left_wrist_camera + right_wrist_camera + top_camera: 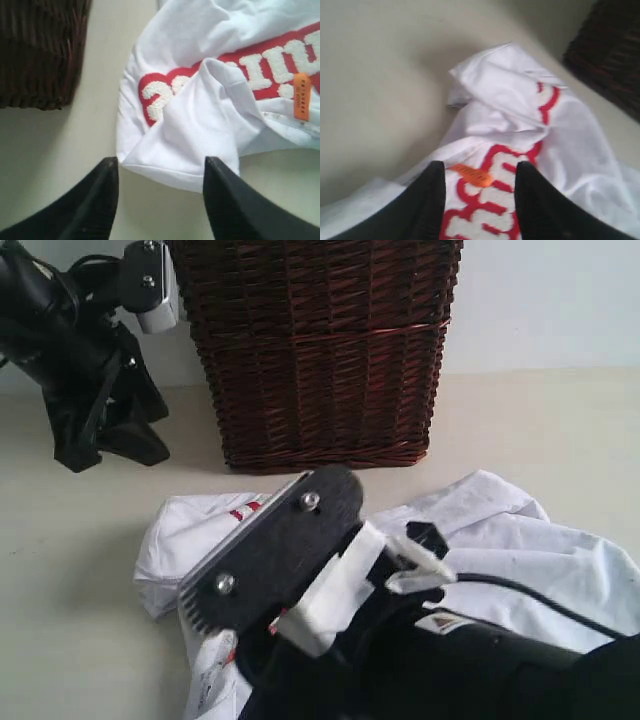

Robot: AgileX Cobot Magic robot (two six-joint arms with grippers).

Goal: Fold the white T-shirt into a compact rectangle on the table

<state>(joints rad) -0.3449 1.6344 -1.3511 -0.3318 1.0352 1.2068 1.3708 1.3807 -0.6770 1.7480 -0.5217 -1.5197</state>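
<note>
Wrist views show the T-shirt's [210, 120] orange tag [302, 96] (exterior doesn't).

Here's the white T-shirt [200, 115], its fuzzy white lettering [260, 65] outlined in red, orange neck tag [301, 96] beside the lettering; dark brown woven wicker basket [320, 350]; pale beige table [70, 540]; right gripper's fingers [427, 210] black.

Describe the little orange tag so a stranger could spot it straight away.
Start at the dark wicker basket; the crumpled white T-shirt lies on the table before it. On the shirt, next to the red-outlined white lettering, sits the tag. It is the only orange thing there, a small strip among white and red.
</note>
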